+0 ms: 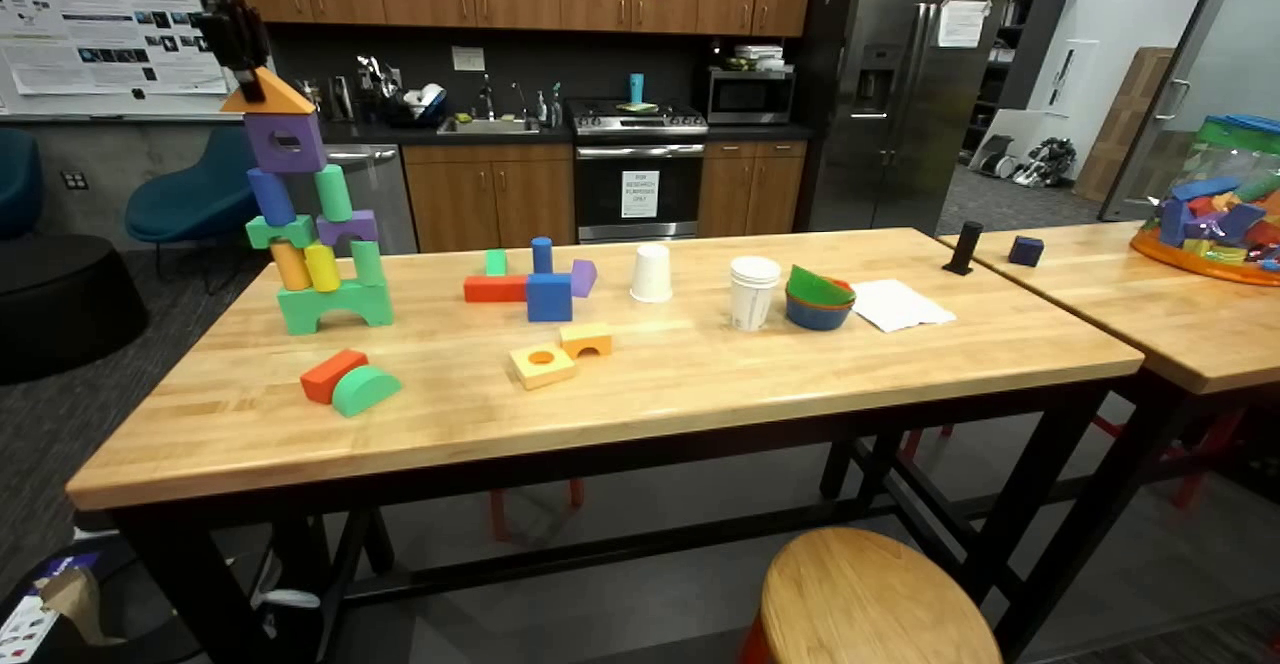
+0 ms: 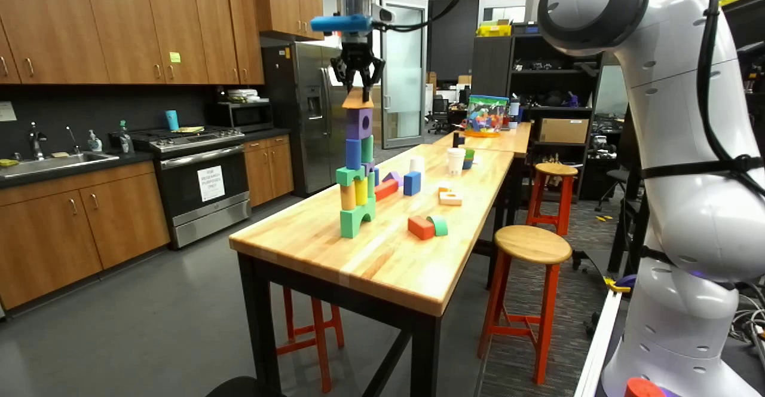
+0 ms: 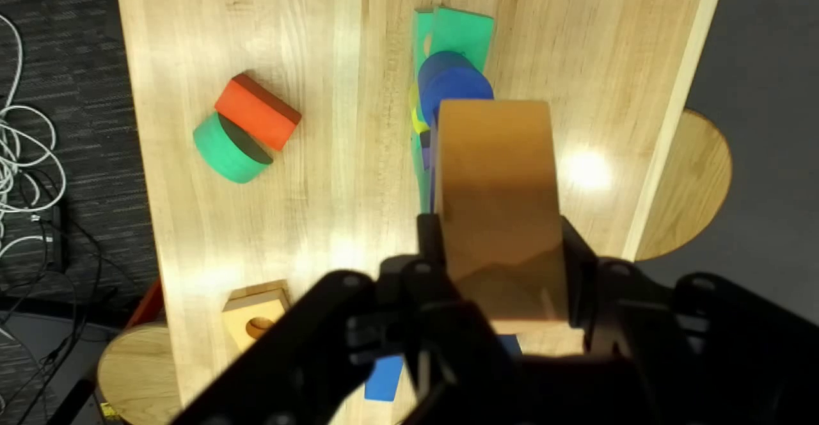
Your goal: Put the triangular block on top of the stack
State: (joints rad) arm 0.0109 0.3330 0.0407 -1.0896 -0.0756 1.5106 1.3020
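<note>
The triangular block [image 1: 287, 94] is an orange wedge at the top of the stack [image 1: 335, 194], point up. It also shows in an exterior view [image 2: 352, 100] and in the wrist view [image 3: 499, 162]. Its base appears to rest on the purple cube with a round hole [image 1: 285, 142]. The tower shows in an exterior view [image 2: 353, 153] and partly under the wedge in the wrist view [image 3: 454, 86]. My gripper [image 2: 358, 93] points down over the wedge. In the wrist view its fingers [image 3: 499, 246] stand on both sides of the wedge, opening.
A red block [image 1: 335, 376] and a green half-round block [image 1: 366, 391] lie near the tower. Farther along the table are blue [image 1: 549, 298], red [image 1: 495, 289] and yellow blocks [image 1: 543, 366], white cups [image 1: 652, 274] and bowls [image 1: 818, 314]. A stool [image 2: 532, 244] stands beside the table.
</note>
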